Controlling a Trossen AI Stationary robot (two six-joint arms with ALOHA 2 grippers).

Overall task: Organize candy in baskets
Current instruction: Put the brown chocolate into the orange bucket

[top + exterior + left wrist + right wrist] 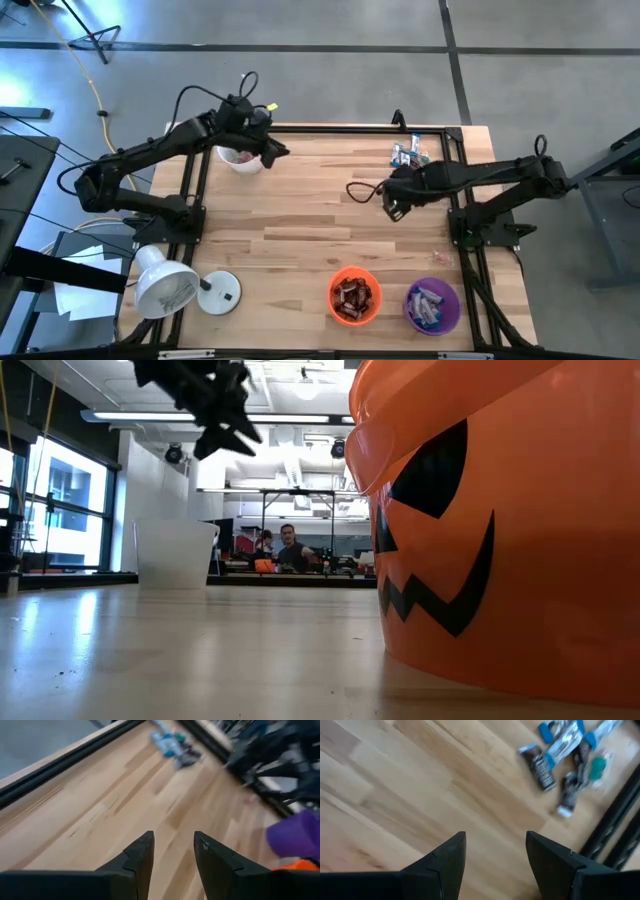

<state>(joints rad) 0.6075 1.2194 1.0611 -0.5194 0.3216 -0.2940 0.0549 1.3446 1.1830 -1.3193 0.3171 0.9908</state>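
Sorting looks well advanced, operator, but not finished. Your bright orange round plastic basket [354, 296] sits near the front edge of the light wooden tabletop [300, 220], holding a heap of dark brown-red wrapped bars [352, 295]. Just beside it, toward the front right corner, your purple round basket [432, 306] holds blue-and-white wrapped bars [428, 303]. Your white round basket [240, 158] stands at the far left corner, half hidden under the left arm; pinkish wrappers [243, 155] show inside, though you cannot count them.

What remains: one small cluster of loose wrapped candy [409, 153], mostly blue-and-white with a dark piece or two, lying at the far right corner of the tabletop, plus a pinkish wrapped piece by the right edge. The right wrist view shows the same cluster [565, 752] ahead of that arm's fingers.

Left gripper [277, 152] hangs just beside the white basket, toward the tabletop's middle, fingers parted with nothing between them; I judge a piece has gone into that basket. Right gripper [393, 208] hovers over bare wood near the loose cluster, fingers half open and empty.

My reading: three baskets are stocked by colour and the last few pieces are left, likely the right arm's work.

A white dome-shaded lamp [166, 285] stands at the front left corner, no part of the job.
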